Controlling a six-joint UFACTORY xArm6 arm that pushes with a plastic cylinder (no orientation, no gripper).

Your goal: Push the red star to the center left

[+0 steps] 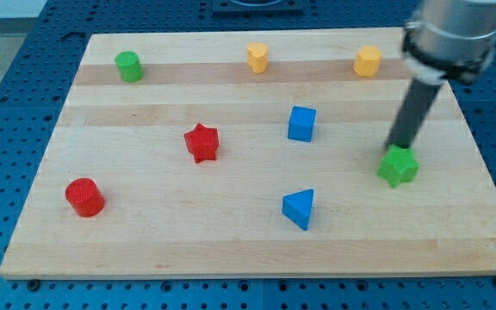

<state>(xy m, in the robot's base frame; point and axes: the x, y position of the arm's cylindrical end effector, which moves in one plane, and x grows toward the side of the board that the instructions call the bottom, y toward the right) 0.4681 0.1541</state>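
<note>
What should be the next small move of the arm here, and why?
Probably carry my tip toward the view's left, to the right side of the red star. It now sits beside the green block, far right of the star, and the blue cube lies between, so pass below it.

Wooden board (pixel 231 250) as landmark, green cylinder (pixel 128 65) at its top left, two yellow blocks (pixel 257 58) (pixel 368 62) along its top edge, blue cube (pixel 301 123) near its centre, blue triangle (pixel 299 208) toward its bottom edge, red cylinder (pixel 84 197) at its bottom left, green star (pixel 398 166) at its right.
</note>
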